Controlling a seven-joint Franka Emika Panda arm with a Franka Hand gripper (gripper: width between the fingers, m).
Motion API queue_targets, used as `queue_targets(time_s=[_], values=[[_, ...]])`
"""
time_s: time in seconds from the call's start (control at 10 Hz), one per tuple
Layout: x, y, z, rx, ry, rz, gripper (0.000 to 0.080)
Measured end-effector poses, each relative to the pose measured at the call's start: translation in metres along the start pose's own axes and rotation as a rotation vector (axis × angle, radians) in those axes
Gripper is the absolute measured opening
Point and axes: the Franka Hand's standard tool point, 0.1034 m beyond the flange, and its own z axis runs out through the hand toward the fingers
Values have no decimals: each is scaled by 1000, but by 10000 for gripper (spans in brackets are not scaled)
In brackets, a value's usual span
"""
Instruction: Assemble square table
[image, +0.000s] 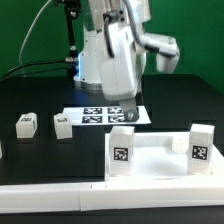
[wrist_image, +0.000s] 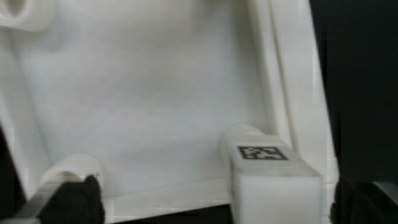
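Two legs (image: 122, 150) stand upright, long axes vertical, in corner sockets of the square plate (image: 160, 158), which lies flat beside the border rail (image: 60, 195). Two loose legs (image: 26, 123) sit on open worktop (image: 180, 100) toward the exterior view's left. The end effector (image: 128, 106) hangs wide and empty beside the marker board (image: 105, 114).

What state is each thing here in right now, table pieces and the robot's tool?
White plastic square plate: flat on the black table, carrying two legs.
Two white blocky tagged legs on the plate: upright at corners.
Two loose white legs: unattached, on the table.
Tool: over the plate, holding nothing visible; jaw gap unclear.
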Motion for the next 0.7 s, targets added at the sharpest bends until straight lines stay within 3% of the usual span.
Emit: queue_targets(time_s=[0.6, 0.7], values=[[0, 3, 4, -2, 3, -8, 649], [-2, 22, 4, -8, 2, -23, 649]])
